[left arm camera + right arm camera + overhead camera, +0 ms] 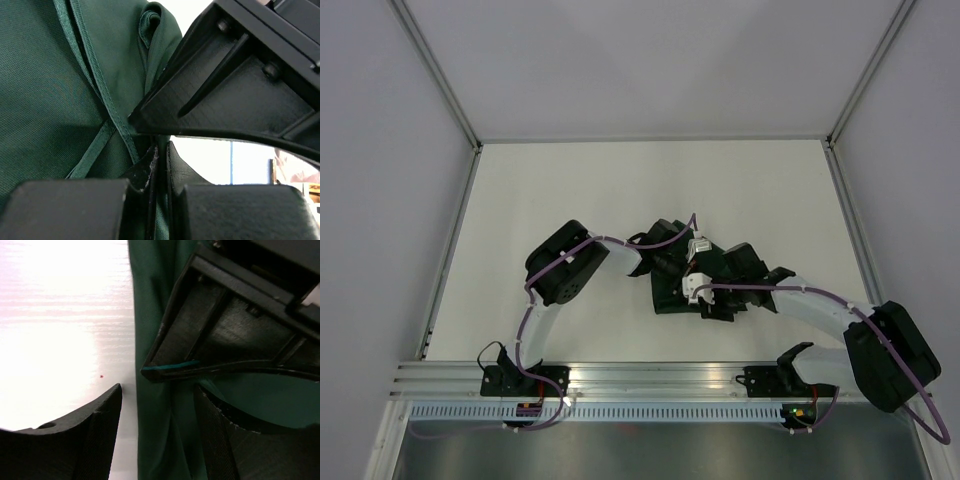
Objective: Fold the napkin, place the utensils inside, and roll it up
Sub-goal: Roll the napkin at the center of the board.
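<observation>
- Your left gripper [161,156] is clenched on the napkin [45,90], likely holding the fold.
- Your right gripper [157,400] is spread astride a ridge of cloth, probably ready to grab it.
- The napkin sits bunched at the centre of the table [570,180]; utensils unseen.

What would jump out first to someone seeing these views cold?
The dark green napkin lies bunched and creased at the middle of the white table. The left gripper has its jaws shut on a fold of it, and the right gripper, crowded close against it, straddles the cloth with jaws open. No utensils show in any view.
</observation>
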You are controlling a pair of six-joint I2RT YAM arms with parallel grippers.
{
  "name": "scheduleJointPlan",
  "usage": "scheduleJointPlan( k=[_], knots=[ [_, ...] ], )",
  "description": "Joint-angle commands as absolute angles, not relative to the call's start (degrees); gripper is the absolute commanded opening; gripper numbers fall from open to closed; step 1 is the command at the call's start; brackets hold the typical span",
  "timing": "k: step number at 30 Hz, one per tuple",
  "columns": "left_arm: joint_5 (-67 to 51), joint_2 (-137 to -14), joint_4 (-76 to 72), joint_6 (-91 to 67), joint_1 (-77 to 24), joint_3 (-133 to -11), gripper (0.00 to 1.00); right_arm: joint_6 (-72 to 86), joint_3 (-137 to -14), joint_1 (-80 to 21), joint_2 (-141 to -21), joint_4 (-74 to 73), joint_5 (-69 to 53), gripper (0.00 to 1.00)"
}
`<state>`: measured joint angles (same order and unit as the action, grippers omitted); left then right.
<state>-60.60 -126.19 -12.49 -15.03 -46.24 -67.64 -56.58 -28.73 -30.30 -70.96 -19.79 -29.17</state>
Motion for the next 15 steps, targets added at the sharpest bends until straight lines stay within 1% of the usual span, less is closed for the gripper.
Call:
scheduleJointPlan(
  k=[1, 5, 6, 8, 9, 10, 11, 13, 14, 15],
  knots=[
    [-49.75, -132.1, -4.04, -12.74, -46.41, -65.13, 0.02, -54.93, -29.44, -30.85, -72.51, -16.09, -27.77, 0.65],
    [-49.57, -131.84, -3.78, -12.83, -46.32, -65.39, 0.02, -54.32, -30.67, -31.2, -75.58, -15.91, -27.77, 0.57],
    [-49.57, -131.49, -3.78, -12.83, -46.23, -65.48, 0.05, -54.49, -30.93, -31.11, -76.28, -16.08, -27.69, 0.56],
    [-49.48, -130.96, -4.04, -13.27, -46.14, -65.39, 0.06, -54.84, -31.72, -31.11, -78.04, -16.52, -27.51, 0.49],
    [-49.4, -130.52, -4.13, -13.36, -46.14, -65.39, 0.07, -55.1, -31.99, -31.11, -78.48, -17.31, -27.51, 0.45],
    [-49.13, -129.73, -4.22, -13.53, -46.06, -65.3, 0.08, -55.37, -32.17, -31.11, -79.44, -17.58, -27.51, 0.38],
    [-49.22, -129.2, -4.31, -13.97, -45.79, -65.22, 0.08, -55.63, -32.52, -31.11, -79.8, -18.01, -27.51, 0.27],
    [-48.96, -127.63, -4.57, -14.32, -45.53, -65.13, 0.1, -55.98, -32.87, -31.11, -80.94, -18.98, -27.6, 0.22],
    [-48.69, -127.1, -4.57, -14.67, -45.27, -65.13, 0.1, -56.16, -33.48, -31.03, -81.47, -19.42, -27.77, 0.17],
    [-48.6, -126.57, -4.57, -14.76, -45.09, -65.21, 0.12, -56.25, -33.75, -31.03, -82.0, -20.21, -27.95, 0.15]
  ],
)
